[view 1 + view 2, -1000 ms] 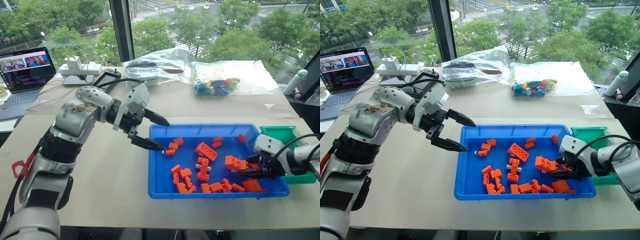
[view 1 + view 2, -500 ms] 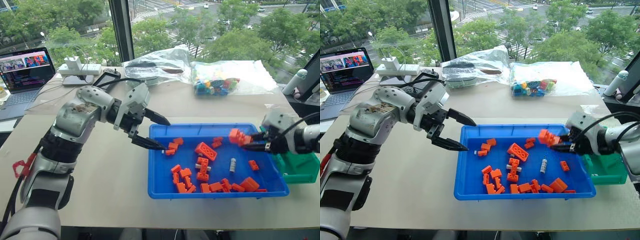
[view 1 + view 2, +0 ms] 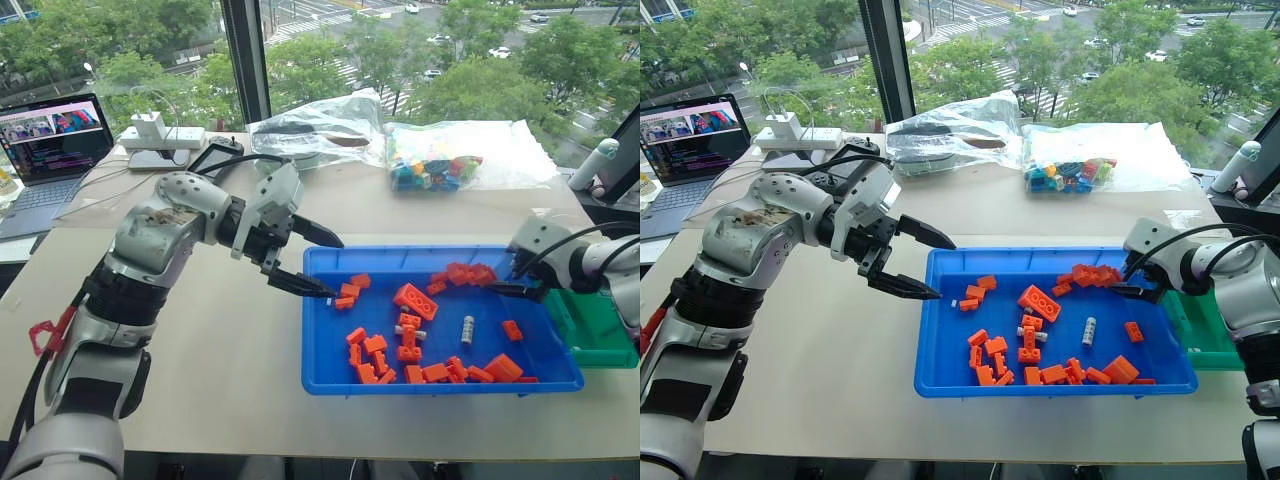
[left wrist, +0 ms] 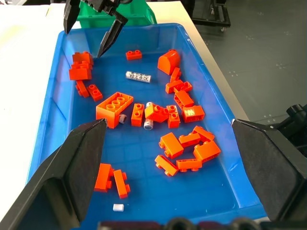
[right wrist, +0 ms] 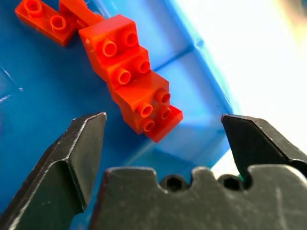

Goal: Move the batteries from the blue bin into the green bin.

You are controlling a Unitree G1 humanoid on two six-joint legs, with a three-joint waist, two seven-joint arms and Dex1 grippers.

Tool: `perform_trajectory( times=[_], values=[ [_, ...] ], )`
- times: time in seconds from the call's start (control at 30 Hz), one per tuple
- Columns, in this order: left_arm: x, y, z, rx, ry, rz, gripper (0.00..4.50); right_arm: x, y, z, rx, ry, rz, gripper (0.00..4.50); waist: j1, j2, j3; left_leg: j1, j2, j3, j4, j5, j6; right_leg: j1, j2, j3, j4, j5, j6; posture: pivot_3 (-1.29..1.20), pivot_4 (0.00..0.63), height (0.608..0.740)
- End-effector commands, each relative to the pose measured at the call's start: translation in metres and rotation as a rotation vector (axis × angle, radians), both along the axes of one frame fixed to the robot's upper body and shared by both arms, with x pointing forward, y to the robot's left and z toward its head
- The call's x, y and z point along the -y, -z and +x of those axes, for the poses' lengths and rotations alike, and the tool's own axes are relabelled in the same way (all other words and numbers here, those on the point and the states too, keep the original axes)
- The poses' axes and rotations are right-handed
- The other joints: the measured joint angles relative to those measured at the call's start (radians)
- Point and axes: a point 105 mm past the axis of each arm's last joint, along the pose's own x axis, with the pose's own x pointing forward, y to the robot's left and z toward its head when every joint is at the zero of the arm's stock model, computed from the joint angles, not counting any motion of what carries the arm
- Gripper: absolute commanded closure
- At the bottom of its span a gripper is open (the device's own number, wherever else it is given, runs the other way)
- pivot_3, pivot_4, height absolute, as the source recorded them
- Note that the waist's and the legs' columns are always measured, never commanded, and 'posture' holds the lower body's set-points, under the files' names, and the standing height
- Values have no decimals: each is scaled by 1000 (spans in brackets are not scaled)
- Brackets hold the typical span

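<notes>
Hovering spread, right tool (image 3: 512, 282) over blue bin (image 3: 330, 378).

Battery (image 3: 466, 329) in blue bin (image 3: 330, 375) w/ bricks (image 3: 413, 301); green bin (image 3: 600, 345) just right of it, bag (image 3: 440, 160) behind.

An open laptop (image 3: 50, 140) sits at the table's (image 3: 200, 380) far left corner, near a white power strip (image 3: 160, 135). Two clear plastic bags (image 3: 320, 125) lie by the window, one holding colourful bricks (image 3: 430, 170). Orange toy bricks (image 3: 412, 300) lie scattered.
</notes>
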Motion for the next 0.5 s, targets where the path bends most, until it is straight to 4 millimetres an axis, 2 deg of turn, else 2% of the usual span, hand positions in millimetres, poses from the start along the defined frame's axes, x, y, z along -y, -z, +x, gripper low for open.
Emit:
perform_trajectory(
  times=[0.03,0.1,0.17,0.23,0.37,0.5],
  values=[
    [2,-12,-1,48,16,-30,0,-34,-27,-28,-24,-125,98,79,-2,0,0,0,0,0,0,0,0,0,0,0,0,0,0,0,150,737],
    [3,-12,-1,47,23,-32,0,-46,-23,-42,-77,-165,108,79,-1,0,0,0,0,-1,0,0,0,0,0,0,0,0,0,0,150,737],
    [5,-12,-1,48,34,-34,0,-52,-7,-54,-157,-191,68,79,1,0,0,0,0,-1,0,0,0,0,0,0,0,0,0,0,150,737],
    [7,-13,-1,46,40,-37,0,-50,13,-60,-216,-191,21,79,2,0,0,0,0,-1,0,0,1,1,0,0,0,0,0,0,150,737],
    [8,-13,-1,46,46,-39,0,-33,44,-59,-271,-150,-58,79,3,0,0,0,-1,-1,0,0,1,0,0,0,0,0,0,0,150,737],
    [7,-13,-2,48,40,-37,0,-22,48,-49,-254,-134,-76,79,-2,0,0,0,0,0,0,0,1,0,0,0,0,0,0,0,150,737]
  ],
)
